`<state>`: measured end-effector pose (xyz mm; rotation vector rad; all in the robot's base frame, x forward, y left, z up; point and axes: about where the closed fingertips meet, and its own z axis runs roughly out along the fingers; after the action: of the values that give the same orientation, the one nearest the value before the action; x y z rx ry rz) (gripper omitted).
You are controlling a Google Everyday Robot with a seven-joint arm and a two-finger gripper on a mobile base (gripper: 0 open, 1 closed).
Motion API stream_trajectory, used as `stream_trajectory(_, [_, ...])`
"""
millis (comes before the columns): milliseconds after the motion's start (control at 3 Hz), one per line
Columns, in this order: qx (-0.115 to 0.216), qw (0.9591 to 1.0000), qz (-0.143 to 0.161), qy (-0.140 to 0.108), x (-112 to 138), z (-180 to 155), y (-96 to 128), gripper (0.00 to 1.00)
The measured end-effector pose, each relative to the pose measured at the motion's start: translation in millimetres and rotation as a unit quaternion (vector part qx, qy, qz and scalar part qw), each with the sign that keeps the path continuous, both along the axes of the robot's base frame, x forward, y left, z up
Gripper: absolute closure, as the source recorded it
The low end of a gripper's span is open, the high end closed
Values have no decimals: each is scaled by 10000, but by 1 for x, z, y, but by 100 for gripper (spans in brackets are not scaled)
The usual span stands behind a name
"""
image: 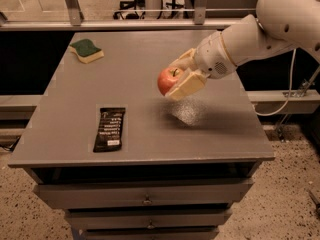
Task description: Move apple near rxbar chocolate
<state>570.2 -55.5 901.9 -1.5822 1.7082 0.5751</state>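
A red apple [166,80] with yellowish patches is held in my gripper [176,78], which is shut on it and carries it above the middle of the grey table [140,59]. The cream-coloured fingers [186,86] clasp the apple from the right. The rxbar chocolate [109,129], a flat black wrapper with white lettering, lies near the table's front left, apart from the apple and to its lower left. My white arm reaches in from the upper right.
A green-and-yellow sponge [86,50] lies at the table's back left. The table stands on a drawer cabinet [145,199]. A metal railing [150,11] runs behind the table. A cable hangs at the right.
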Motion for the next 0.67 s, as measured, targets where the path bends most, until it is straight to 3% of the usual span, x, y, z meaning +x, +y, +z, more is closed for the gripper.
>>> stream_trajectory(667, [-291, 9995, 19, -75, -16, -21, 23, 100])
